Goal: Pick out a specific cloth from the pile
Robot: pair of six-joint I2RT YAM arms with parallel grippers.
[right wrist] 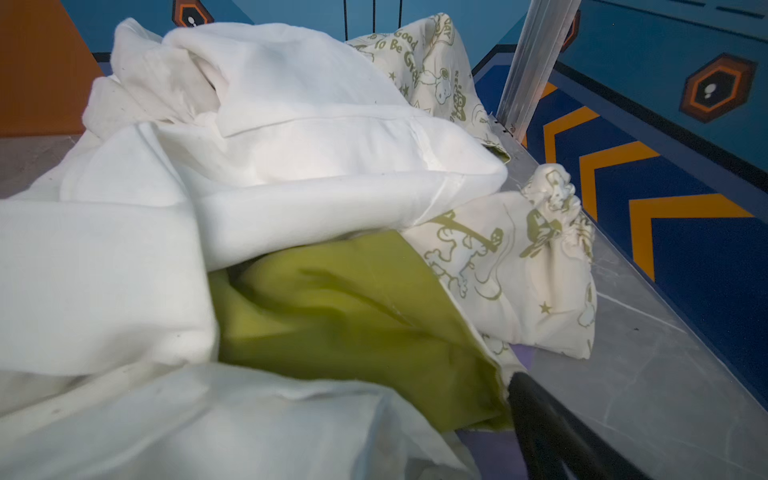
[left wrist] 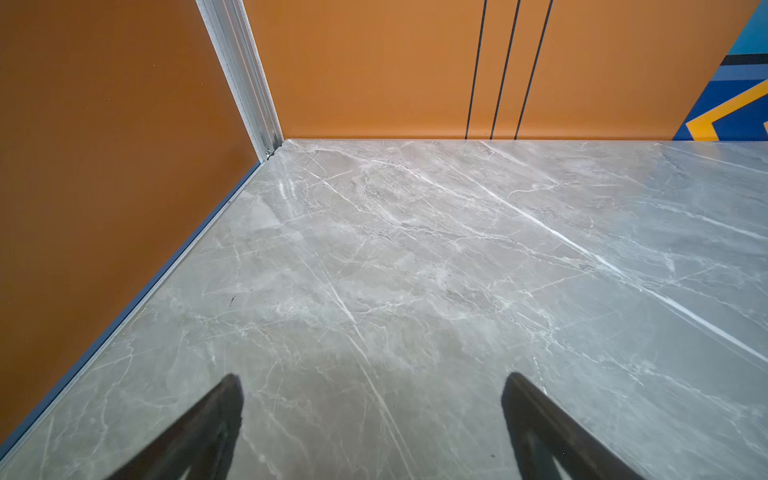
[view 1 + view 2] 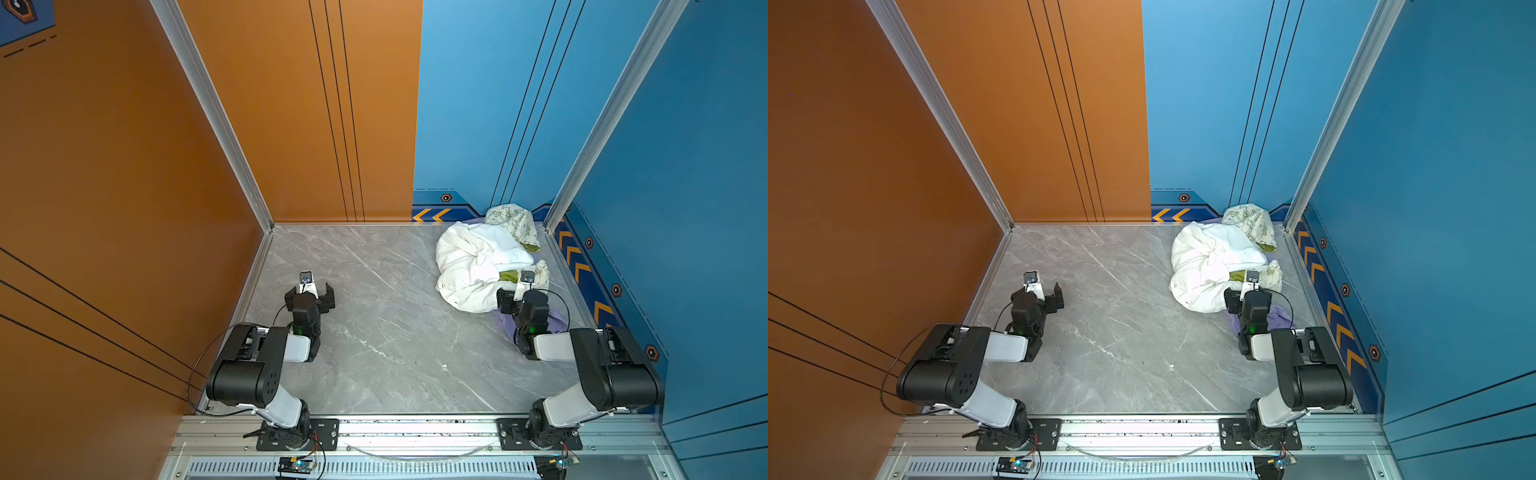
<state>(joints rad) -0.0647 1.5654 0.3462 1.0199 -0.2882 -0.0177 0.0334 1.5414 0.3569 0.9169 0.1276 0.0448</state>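
Observation:
The pile sits in the far right corner of the table. It holds a plain white garment (image 3: 469,266) (image 3: 1208,262) (image 1: 291,137) and a cream cloth with green print (image 3: 515,222) (image 1: 498,257) whose olive-green inside shows. The lilac cloth (image 3: 557,322) (image 3: 1281,318) (image 1: 490,453) lies under the pile, with only its edges showing. My right gripper (image 3: 523,293) (image 3: 1250,293) stands open at the pile's near edge. One black finger (image 1: 536,415) shows; white fabric hides the other. My left gripper (image 3: 311,291) (image 3: 1040,293) (image 2: 372,382) is open over the bare table, holding nothing.
The grey marble table (image 3: 374,332) is bounded by an orange wall (image 3: 124,208) on the left and a blue wall (image 3: 665,208) close behind and to the right of the pile. An aluminium post (image 3: 552,220) stands at the pile's corner. A metal rail (image 3: 415,428) runs along the front.

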